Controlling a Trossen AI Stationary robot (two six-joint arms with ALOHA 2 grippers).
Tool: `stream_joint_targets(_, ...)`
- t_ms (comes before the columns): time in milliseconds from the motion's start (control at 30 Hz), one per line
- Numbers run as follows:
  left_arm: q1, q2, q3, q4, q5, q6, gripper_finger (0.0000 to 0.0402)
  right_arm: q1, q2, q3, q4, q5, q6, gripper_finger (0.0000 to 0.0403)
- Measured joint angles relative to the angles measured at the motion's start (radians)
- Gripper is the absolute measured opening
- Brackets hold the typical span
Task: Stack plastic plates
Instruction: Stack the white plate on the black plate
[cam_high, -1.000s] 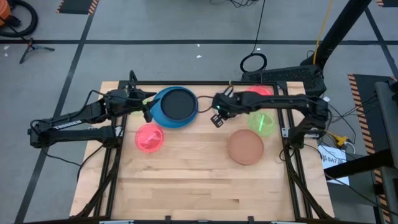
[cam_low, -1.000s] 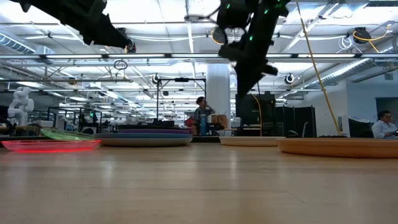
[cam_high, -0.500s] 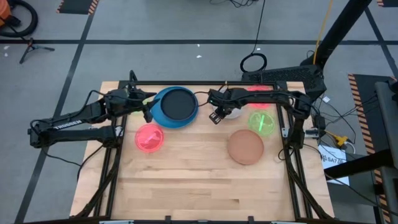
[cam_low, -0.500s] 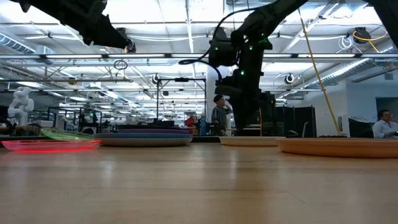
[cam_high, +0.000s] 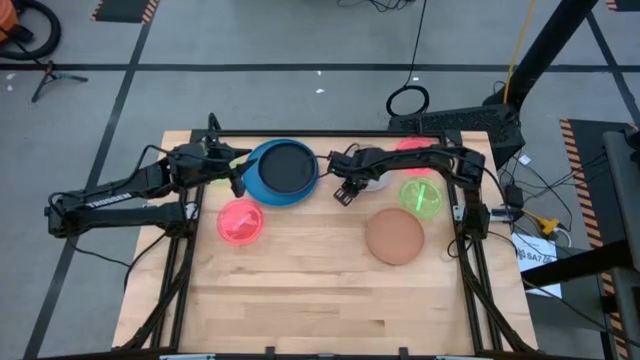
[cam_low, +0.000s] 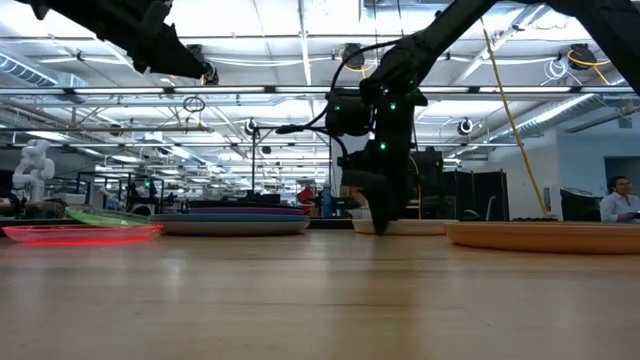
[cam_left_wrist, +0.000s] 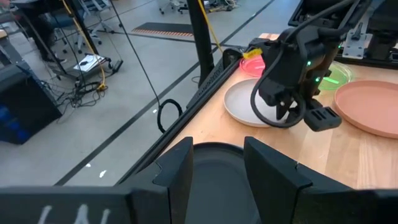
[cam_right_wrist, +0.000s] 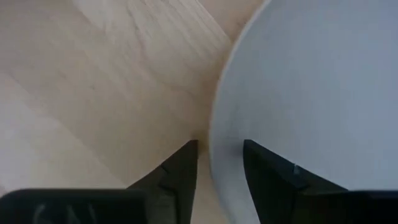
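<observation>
A black plate (cam_high: 285, 165) lies on top of a stack whose large blue plate (cam_high: 258, 186) shows under it, at the table's far middle. My left gripper (cam_high: 237, 180) hovers open, high above the stack's left edge, and the black plate (cam_left_wrist: 217, 171) shows beyond its fingers. A white plate (cam_high: 378, 180) lies flat on the table to the stack's right. My right gripper (cam_high: 343, 193) points down at that plate's left rim (cam_right_wrist: 214, 149), open, with one finger outside the rim over the wood and the other over the plate. My right gripper comes at the white plate's left rim (cam_right_wrist: 212, 158) from above, its fingers pointing down and standing on either side of the edge. A gap shows between finger and rim on the wood side. I cannot tell whether the other finger touches the plate.
A translucent pink plate (cam_high: 240, 221) lies near the stack on the left. A green plate (cam_high: 421, 197), a tan plate (cam_high: 395, 237) and a red-pink plate (cam_high: 417, 147) lie on the right. The near half of the table (cam_high: 320, 300) is bare wood.
My right gripper has come down from high above the table to the white plate's left rim. My left arm and the plates have kept still.
</observation>
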Motion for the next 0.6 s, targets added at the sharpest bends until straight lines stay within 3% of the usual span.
stream_joint_targets(433, 0.000, 0.000, 0.000, -0.004, 0.001, -0.002, 0.0149, 0.026, 0.000, 0.000, 0.033, 0.035, -0.046, 0.0012)
stream_joint_targets(600, 0.000, 0.000, 0.000, -0.005, 0.001, -0.003, 0.0149, 0.043, -0.003, -0.001, 0.030, 0.056, -0.059, 0.0013)
